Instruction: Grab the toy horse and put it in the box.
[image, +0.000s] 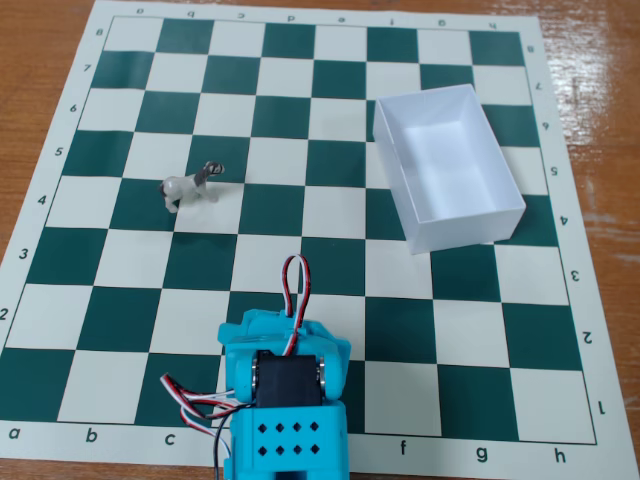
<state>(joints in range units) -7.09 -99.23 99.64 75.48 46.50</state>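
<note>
The toy horse (190, 187) stands on the chessboard (110, 300) at left, well apart from the box (495, 215) at right. Blue arm (285, 400) at bottom edge; gripper's state, can't tell.

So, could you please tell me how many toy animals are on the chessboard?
1. The toy horse stands on the left part of the chessboard, well apart from the white box. Nothing suggests another is hidden.

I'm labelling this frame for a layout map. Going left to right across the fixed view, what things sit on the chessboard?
Toy horse → blue arm, at the bottom edge with its red, black and white wires → white box, open and empty.
</note>
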